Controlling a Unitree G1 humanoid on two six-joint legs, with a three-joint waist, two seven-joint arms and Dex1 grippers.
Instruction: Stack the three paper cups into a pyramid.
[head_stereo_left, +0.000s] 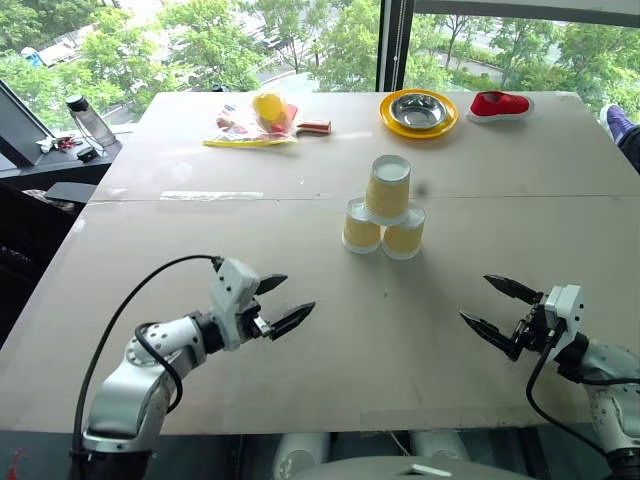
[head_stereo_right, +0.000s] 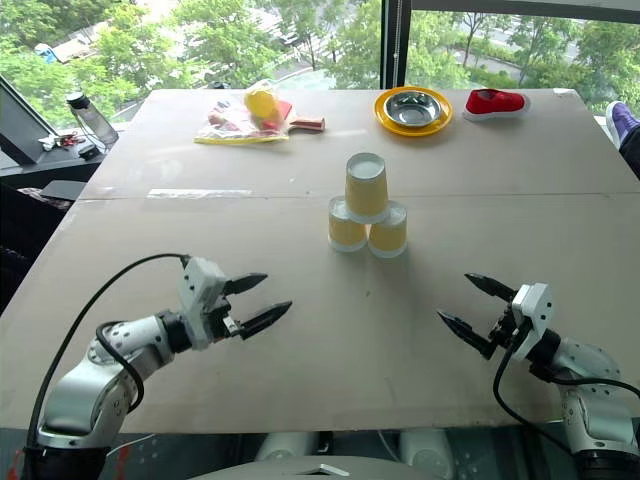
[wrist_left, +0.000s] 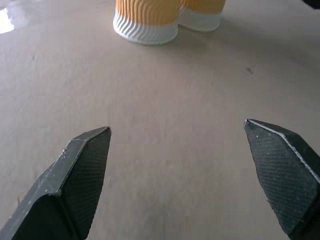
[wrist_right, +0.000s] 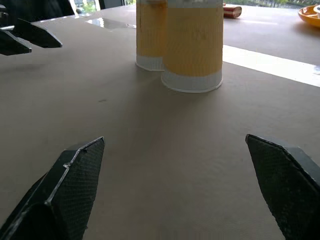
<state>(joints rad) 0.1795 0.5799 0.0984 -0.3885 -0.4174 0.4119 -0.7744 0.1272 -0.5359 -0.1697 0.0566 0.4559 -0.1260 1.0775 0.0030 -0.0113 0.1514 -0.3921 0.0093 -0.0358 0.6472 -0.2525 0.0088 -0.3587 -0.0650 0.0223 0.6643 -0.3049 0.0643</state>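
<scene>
A: Start with the biggest thing. What's the surface?

B: A broad tan board table (head_stereo_left: 200, 300), seamed across its middle. On it, just short of the seam, stands the pyramid (head_stereo_left: 384, 207): three small ribbed yellow-tan paper cups with white rims, all upside down, two touching side by side and the third resting on their bases.

A: And the arms?

B: Both lie low over the near part of the table, well apart from the cups. The left arm comes in from the near left corner, forearm angled inward, its left gripper (head_stereo_left: 280, 303) pointing toward the centre and slightly down. The right arm mirrors it from the near right corner, with the right gripper (head_stereo_left: 500, 307) held about level, pointing inward.

A: Fingers?

B: Spread wide on both, with nothing between them.

A: Smaller things?

B: At the far edge: a yellow-rimmed metal bowl (head_stereo_left: 419, 112), a red shoe (head_stereo_left: 499, 104), and a clear bag of toys (head_stereo_left: 252, 125).
</scene>
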